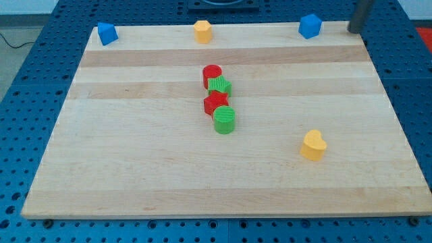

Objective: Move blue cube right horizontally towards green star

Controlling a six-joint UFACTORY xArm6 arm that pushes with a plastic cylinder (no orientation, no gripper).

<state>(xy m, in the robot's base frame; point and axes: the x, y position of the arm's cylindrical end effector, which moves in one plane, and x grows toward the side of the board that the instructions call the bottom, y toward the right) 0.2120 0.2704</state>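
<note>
A blue cube (310, 25) sits at the board's top edge, right of centre. A second blue block (106, 33), angular and hard to make out in shape, sits at the top left corner. The green star (219, 86) lies in the board's middle, touching a red cylinder (212, 74) above it and a red star (215, 103) below it. My tip (352, 30) is at the top right corner of the board, a short way right of the blue cube and apart from it.
A green cylinder (225, 120) touches the red star from below, closing a column of several blocks. A yellow hexagon (202, 31) sits at the top edge, left of centre. A yellow heart (313, 145) lies at the lower right. The wooden board (135, 169) rests on a blue perforated table.
</note>
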